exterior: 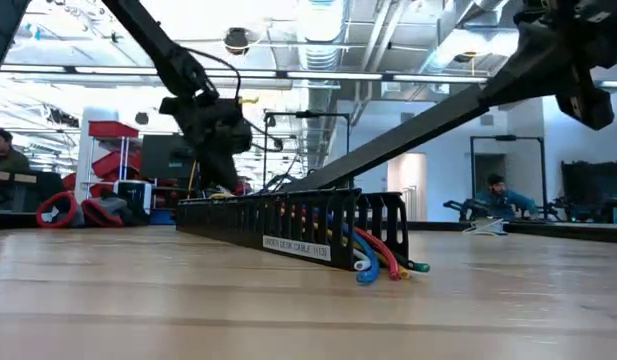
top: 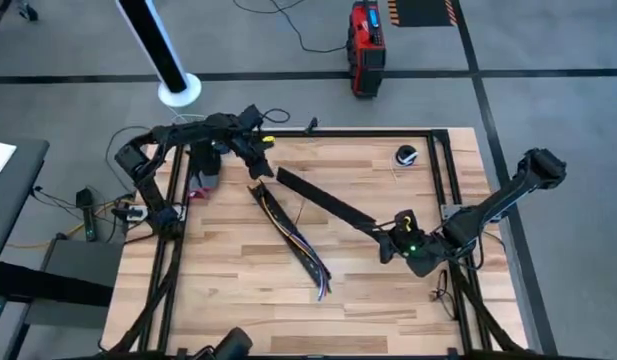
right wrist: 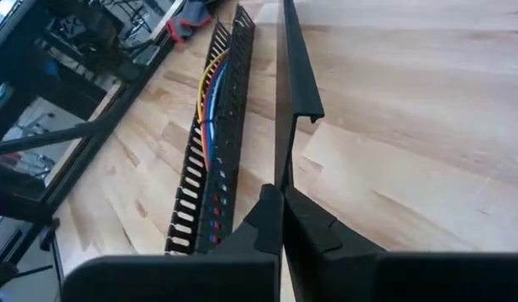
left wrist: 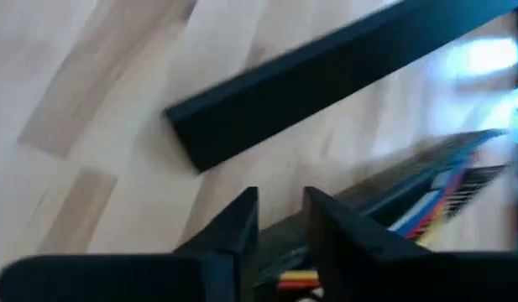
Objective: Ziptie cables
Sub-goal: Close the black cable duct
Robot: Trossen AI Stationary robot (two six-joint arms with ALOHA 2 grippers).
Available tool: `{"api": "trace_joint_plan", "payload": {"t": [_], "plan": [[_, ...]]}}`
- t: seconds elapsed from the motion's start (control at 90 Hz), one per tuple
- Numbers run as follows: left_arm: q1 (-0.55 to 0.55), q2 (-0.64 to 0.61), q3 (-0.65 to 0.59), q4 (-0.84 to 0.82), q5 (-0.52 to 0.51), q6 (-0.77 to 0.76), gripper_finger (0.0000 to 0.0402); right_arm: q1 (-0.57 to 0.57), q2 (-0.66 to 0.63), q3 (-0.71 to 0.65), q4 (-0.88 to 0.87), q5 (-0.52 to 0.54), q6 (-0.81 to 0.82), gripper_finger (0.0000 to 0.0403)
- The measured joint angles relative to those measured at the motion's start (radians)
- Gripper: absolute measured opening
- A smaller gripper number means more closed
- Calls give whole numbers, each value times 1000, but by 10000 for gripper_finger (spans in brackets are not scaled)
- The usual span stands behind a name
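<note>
right gripper clamps strip | cables in channel (all views)

Table: pale wood planks in mixed light and tan tones, smooth, with a soft satin sheen in the low view. Table frame: black metal bars, matt.

Slotted channel: black plastic, comb-cut walls, dull finish, with a white printed label on its side.

Cables: thin plastic-sheathed wires, blue, red, yellow and green, slightly glossy at the ends.

Flat strip: black rigid plastic, smooth, semi-matt, faint highlight along the edge.

Right gripper: fingers of dark matt plastic.
</note>
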Motion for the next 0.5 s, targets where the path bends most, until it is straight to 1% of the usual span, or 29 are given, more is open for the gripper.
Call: {"api": "trace_joint_plan", "payload": {"t": [0.111,0.233,0.289,0.411,0.5], "plan": [[0,1,-47,151,15,-63,145,-5,0,0,2,0,-19,0],[-8,1,-85,271,12,-87,157,-13,0,0,2,1,-19,0],[-12,3,-94,279,-18,-90,157,-13,0,-1,3,1,-20,0],[-13,4,-101,274,-49,-95,155,-13,0,-1,3,1,-22,0],[-11,4,-101,238,-101,-90,154,-13,0,-1,3,1,-22,0]]}}
